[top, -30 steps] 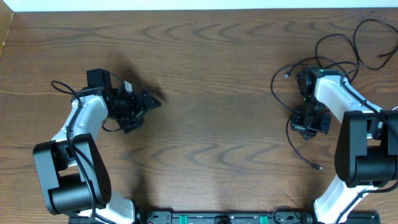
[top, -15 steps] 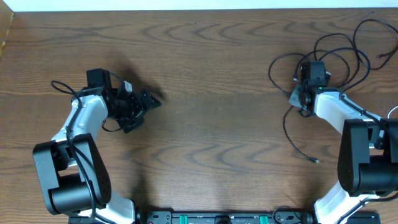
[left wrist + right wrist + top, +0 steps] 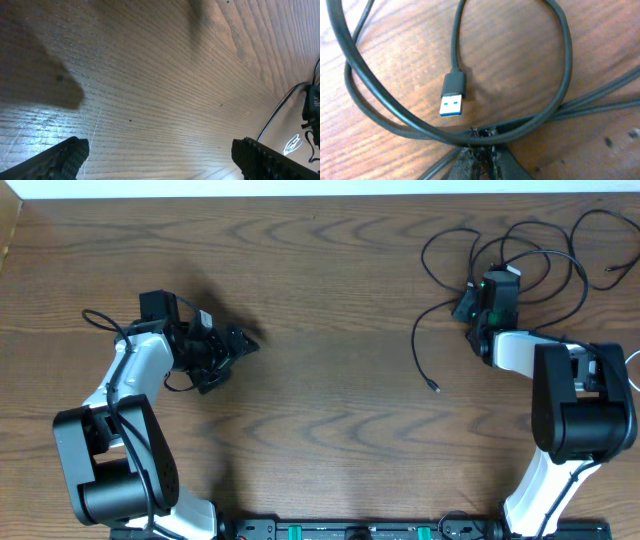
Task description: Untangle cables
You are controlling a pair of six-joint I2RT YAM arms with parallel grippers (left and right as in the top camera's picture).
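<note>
Left gripper [image 3: 160,150]: fingers are held wide apart with nothing between them, above the bare wooden table [image 3: 150,75], at its left side.
Right gripper [image 3: 480,150]: fingers are pressed together and pinched on the cables [image 3: 568,60] where several black strands cross.
Cables: loose overlapping loops are spread at the table's far right, around the right gripper; one strand is trailed toward the middle and ends in a small plug [image 3: 436,388].
USB plug [image 3: 453,95]: blue-tongued, laid flat inside a loop, near the closed fingers.

The brown wood-grain desk [image 3: 330,300] is showing a smooth, faintly glossy finish, catching glare. The thin black cables [image 3: 568,65] are looking matt, smooth and rubbery; one black plastic plug [image 3: 454,85] is showing a gleaming metal tip.
</note>
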